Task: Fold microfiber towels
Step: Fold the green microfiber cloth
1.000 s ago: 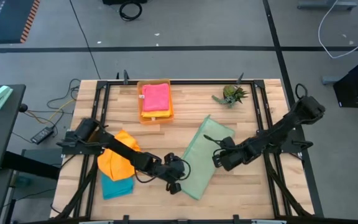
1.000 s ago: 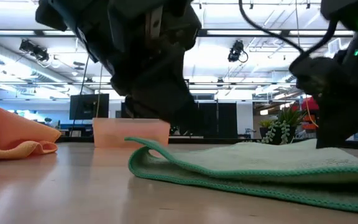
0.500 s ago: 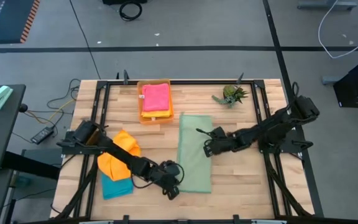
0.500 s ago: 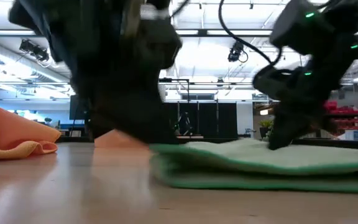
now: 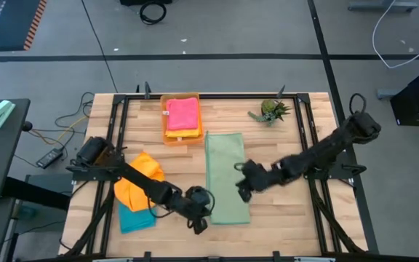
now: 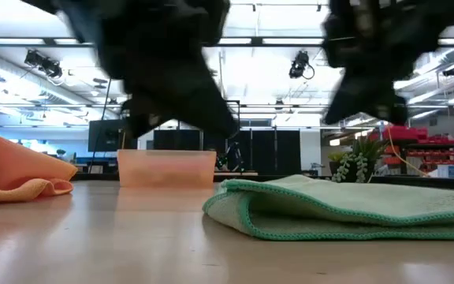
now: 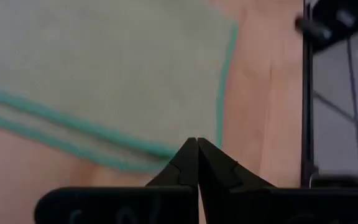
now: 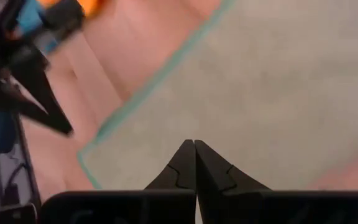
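A sage green towel [image 5: 228, 178] lies folded into a long strip running from the far side to the near side in the middle of the table. In the low view its layers [image 6: 329, 209] lie flat with a rounded fold at the left. My left gripper [image 5: 200, 221] is shut beside the strip's near left corner and raised off the table. In its wrist view the shut tips [image 7: 196, 148] point past the towel's teal-stitched edge [image 7: 73, 127]. My right gripper [image 5: 241, 195] is shut, hovering over the strip's right edge [image 8: 260, 93].
An orange tray [image 5: 167, 135] at the far side holds a pink towel [image 5: 182, 113] on a yellow one. An orange towel [image 5: 137, 185] lies crumpled over a teal one [image 5: 138, 218] at the near left. A small green plant [image 5: 271, 110] stands far right.
The green towel, slanting a second ago with its far end toward the right, has swung straight and lies flat as a strip. Both shut grippers have risen off it. The right one went toward the far left, then came back toward the near edge, rolling as it went.
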Tool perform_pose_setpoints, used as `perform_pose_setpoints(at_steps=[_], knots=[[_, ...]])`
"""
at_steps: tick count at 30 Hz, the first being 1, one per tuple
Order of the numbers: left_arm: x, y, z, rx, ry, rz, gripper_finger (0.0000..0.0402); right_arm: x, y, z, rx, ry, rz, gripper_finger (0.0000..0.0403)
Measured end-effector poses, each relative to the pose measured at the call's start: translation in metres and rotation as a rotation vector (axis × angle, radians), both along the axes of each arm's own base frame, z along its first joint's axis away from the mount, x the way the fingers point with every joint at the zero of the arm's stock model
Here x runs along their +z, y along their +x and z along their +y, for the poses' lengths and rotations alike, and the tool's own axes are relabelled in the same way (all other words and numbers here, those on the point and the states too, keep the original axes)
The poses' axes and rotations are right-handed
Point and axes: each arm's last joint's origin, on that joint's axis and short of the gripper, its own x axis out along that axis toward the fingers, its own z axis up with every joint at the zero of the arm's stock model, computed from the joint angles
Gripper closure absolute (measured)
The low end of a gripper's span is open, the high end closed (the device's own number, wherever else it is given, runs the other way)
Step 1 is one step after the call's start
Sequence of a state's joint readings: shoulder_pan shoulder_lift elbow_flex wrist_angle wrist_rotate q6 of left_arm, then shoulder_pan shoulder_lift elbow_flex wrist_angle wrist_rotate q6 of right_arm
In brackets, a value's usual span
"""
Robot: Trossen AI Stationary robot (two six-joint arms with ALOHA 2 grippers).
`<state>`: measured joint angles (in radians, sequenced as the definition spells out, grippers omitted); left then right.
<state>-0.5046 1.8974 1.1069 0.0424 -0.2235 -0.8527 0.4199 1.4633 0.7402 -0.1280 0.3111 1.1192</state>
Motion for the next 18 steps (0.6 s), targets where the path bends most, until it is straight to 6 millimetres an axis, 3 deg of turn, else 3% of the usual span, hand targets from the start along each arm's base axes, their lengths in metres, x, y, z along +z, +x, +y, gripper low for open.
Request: perform_pose_setpoints(at_steps=[5, 13, 18], knots=[[-0.015, -0.006, -0.007, 0.002, 0.059, 0.055, 0.0395, -0.018, -0.012, 0.034, -0.037, 0.011, 0.021, 0.0401], [-0.019, -0.001, -0.001, 0.037, 0.08, 0.047, 0.0395, -0.034, -0.012, 0.054, -0.085, 0.093, 0.007, 0.0401], [-0.032, 0.001, 0.0, 0.04, 0.09, 0.075, 0.0397, -0.05, -0.008, 0.073, -0.075, 0.157, -0.042, 0.0401]])
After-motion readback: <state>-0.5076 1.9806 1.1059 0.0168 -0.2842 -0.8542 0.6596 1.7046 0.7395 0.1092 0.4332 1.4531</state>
